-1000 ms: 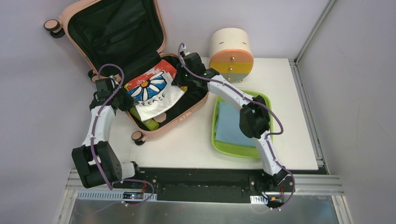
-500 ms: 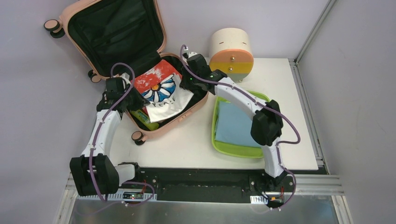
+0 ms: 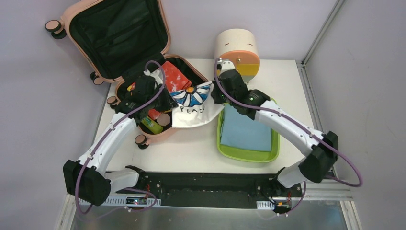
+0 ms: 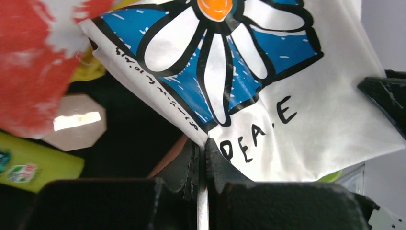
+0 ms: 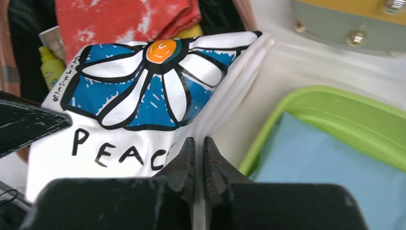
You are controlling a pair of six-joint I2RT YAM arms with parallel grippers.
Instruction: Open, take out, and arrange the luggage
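The peach-pink luggage [image 3: 86, 12] lies open at the back left, its black-lined lid up. A folded white shirt [image 3: 195, 104] with a blue daisy and "PEACE" hangs between my two grippers, over the luggage's right rim and the table. My left gripper [image 4: 202, 143] is shut on the shirt's [image 4: 306, 96] left edge. My right gripper [image 5: 197, 142] is shut on the shirt's [image 5: 119, 100] right edge, beside the green tray. A red-and-white cloth [image 3: 176, 76], a green bottle [image 3: 152, 125] and a round lid remain in the luggage.
A lime-green tray [image 3: 273, 154] with a folded light-blue cloth [image 3: 244, 129] sits right of the luggage. A cream cylindrical drawer unit [image 3: 236, 48] stands at the back. The table's right edge has a metal rail.
Both grippers have carried the white shirt up out of the luggage and to the right, towards the green tray. The red cloth beneath it now shows.
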